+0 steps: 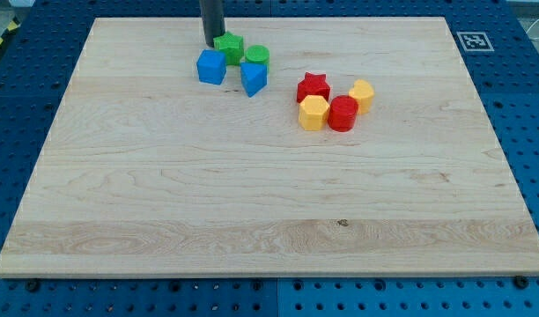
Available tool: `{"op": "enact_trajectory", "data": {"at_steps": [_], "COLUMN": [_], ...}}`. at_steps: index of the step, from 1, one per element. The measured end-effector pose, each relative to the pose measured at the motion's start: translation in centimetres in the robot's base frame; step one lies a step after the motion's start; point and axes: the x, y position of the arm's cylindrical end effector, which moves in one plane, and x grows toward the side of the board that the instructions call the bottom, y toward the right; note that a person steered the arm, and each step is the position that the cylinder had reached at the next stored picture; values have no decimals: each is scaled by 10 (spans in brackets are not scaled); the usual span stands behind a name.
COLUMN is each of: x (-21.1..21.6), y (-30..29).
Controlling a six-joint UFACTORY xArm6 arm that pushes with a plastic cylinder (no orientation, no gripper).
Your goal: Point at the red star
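Observation:
The red star (313, 86) lies right of the board's middle, near the view's top. It touches a yellow hexagon block (313, 113) below it and sits beside a red cylinder (343, 114) and a yellow block (362, 94). My tip (211, 45) is at the view's top, well left of the red star. It stands just left of a green star-like block (228, 47) and above a blue cube (211, 67).
A green cylinder (257, 57) and a blue wedge-like block (254, 78) lie right of the blue cube. The wooden board (252, 202) rests on a blue perforated table. A fiducial tag (473, 40) is at the board's top right corner.

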Motion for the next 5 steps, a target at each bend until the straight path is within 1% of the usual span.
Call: {"op": "enact_trajectory", "data": {"at_steps": [1, 2, 3, 5], "x": [12, 11, -10, -14], "y": [0, 0, -20, -71]}}
